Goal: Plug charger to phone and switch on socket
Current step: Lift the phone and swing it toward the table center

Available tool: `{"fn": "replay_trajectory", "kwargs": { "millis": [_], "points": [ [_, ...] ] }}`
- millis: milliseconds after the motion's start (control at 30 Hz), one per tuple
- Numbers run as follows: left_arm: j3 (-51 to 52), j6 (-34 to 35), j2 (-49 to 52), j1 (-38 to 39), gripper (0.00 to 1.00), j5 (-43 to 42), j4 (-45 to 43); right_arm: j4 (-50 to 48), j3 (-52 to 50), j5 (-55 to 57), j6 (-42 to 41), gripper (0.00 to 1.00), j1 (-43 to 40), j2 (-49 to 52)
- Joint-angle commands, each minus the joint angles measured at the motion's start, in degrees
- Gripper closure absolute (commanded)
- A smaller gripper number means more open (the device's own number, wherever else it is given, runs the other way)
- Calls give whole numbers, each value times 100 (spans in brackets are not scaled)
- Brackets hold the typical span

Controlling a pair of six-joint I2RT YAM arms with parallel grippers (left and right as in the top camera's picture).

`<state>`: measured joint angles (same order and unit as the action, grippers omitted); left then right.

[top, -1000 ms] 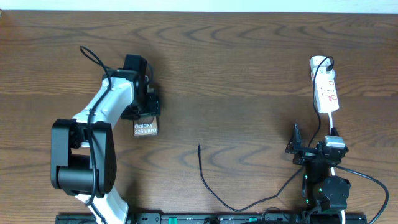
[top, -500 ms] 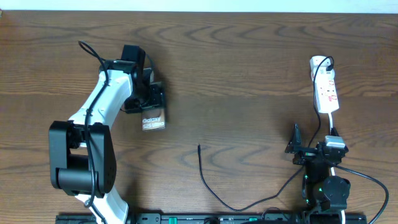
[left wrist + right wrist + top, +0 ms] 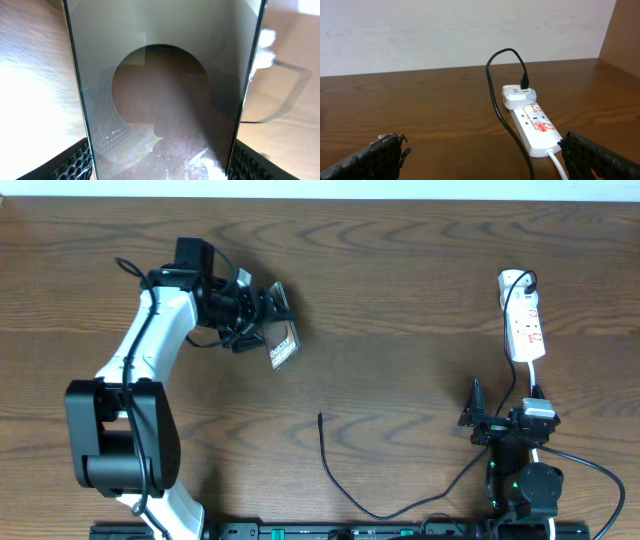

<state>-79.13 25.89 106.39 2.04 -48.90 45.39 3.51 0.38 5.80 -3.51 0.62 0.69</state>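
While clamped between fingers, phone [image 3: 283,345]: upper left of centre, tilted.
Left gripper [image 3: 262,318]: grasping phone by its edges.
Right gripper [image 3: 472,408]: released, lower right.
Charger [image 3: 322,442]: lower centre, apart from phone.
Socket [image 3: 522,325]: upper right.

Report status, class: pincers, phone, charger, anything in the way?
Left pincer clamped on phone. Right pincer open, short of socket. Charger tip lies loose, unplugged. Nothing between phone and tip.
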Motion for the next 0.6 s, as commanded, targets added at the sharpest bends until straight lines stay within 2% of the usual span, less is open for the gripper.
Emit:
{"fn": "replay_trajectory", "kwargs": {
  "millis": [0, 300, 567],
  "points": [
    [-168, 1200, -216, -179, 93, -1425, -120, 17, -7, -17, -72, 1, 55, -31],
    [-168, 2656, -216, -365, 93, -2118, -330, 17, -7, -15, -72, 1, 55, -31],
    [-168, 3646, -216, -365, 93, -2273, -328, 20, -7, -17, -72, 1, 55, -31]
  ]
}}
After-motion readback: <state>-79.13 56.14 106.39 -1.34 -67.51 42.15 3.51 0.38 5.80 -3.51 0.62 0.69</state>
